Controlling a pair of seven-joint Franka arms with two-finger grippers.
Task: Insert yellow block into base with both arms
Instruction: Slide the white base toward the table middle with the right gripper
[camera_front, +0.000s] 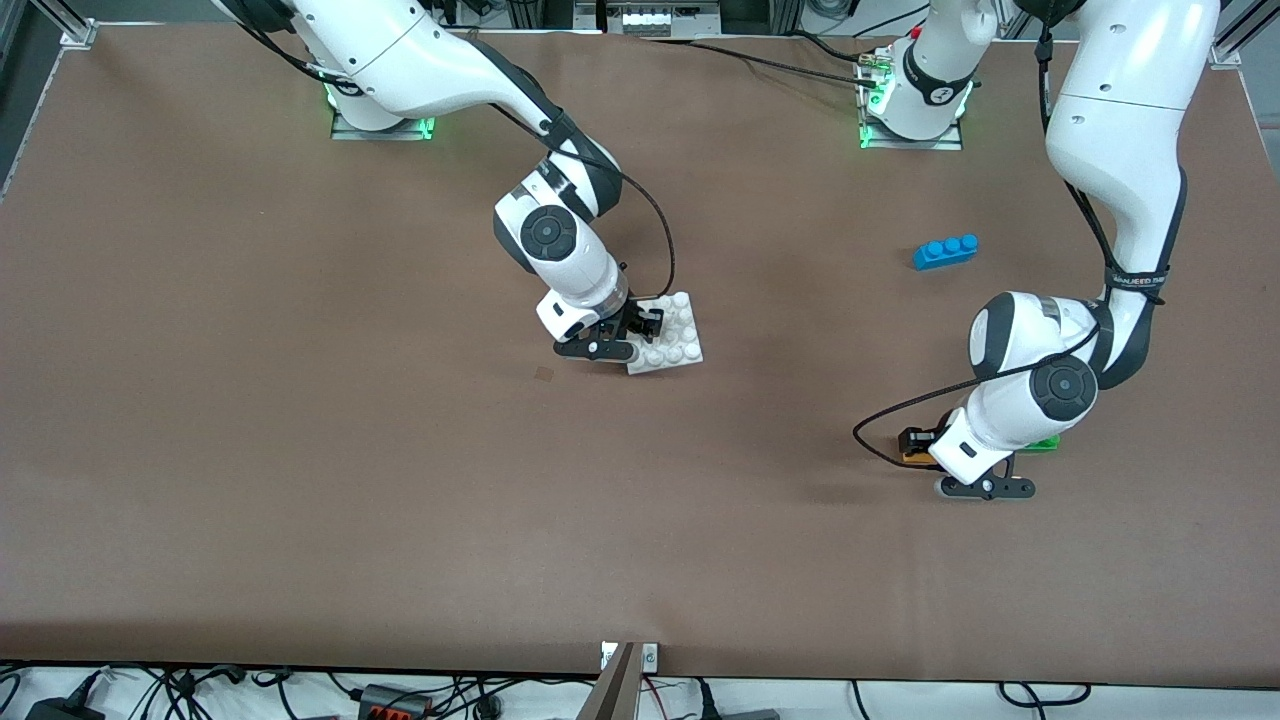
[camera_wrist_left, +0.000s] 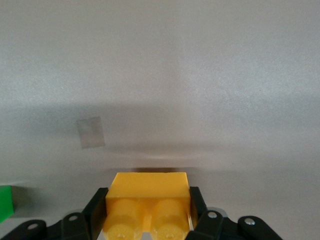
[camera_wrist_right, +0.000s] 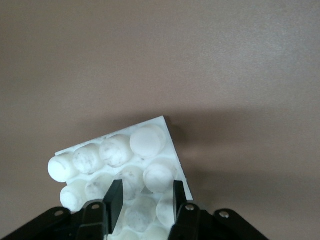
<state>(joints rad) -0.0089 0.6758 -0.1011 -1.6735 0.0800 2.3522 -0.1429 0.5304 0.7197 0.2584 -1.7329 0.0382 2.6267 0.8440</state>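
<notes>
The yellow block (camera_wrist_left: 148, 199) lies studs toward the camera between the fingers of my left gripper (camera_wrist_left: 148, 212), which is still part open, low over the table near the left arm's end. From the front the block (camera_front: 914, 456) shows as an orange edge under the left gripper (camera_front: 918, 444). The white base (camera_front: 672, 334) lies on the table near the middle. My right gripper (camera_front: 640, 328) is down on its edge. In the right wrist view its fingers (camera_wrist_right: 114, 199) press studs of the base (camera_wrist_right: 150, 141) from both sides.
A green brick (camera_front: 1046, 443) lies on the table right beside the left hand, mostly hidden by it; its corner shows in the left wrist view (camera_wrist_left: 5, 202). A blue three-stud brick (camera_front: 945, 251) lies farther from the front camera, toward the left arm's base.
</notes>
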